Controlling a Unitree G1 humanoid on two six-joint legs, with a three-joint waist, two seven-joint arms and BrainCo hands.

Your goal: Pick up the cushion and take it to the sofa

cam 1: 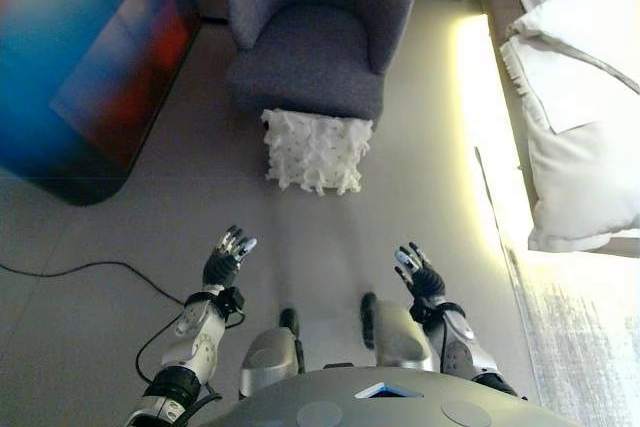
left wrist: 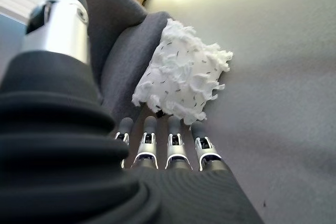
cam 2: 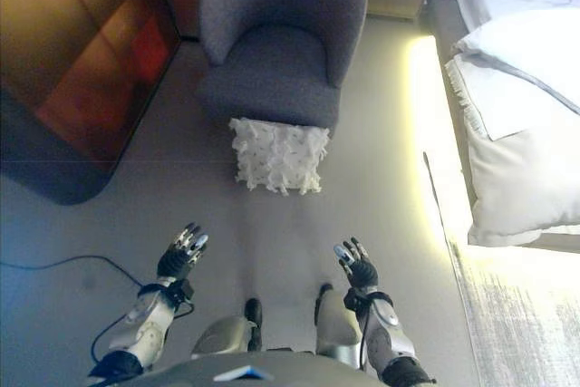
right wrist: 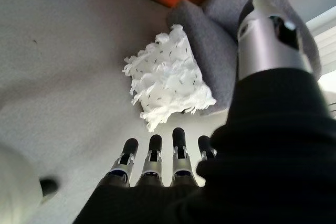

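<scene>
A white ruffled cushion (cam 1: 316, 151) stands on the floor, leaning against the front of a grey armchair (cam 1: 318, 32). It shows in the left wrist view (left wrist: 181, 80) and the right wrist view (right wrist: 168, 80) too. My left hand (cam 1: 227, 257) and right hand (cam 1: 417, 273) are both open with straight fingers, held apart above the floor, well short of the cushion. Neither hand touches anything.
A bed with white bedding (cam 1: 575, 97) runs along the right. A dark rounded panel with a colourful surface (cam 1: 85, 57) stands at the left. A pale rug (cam 1: 590, 347) lies at the lower right. Bare grey floor (cam 1: 320, 237) lies between my hands and the cushion.
</scene>
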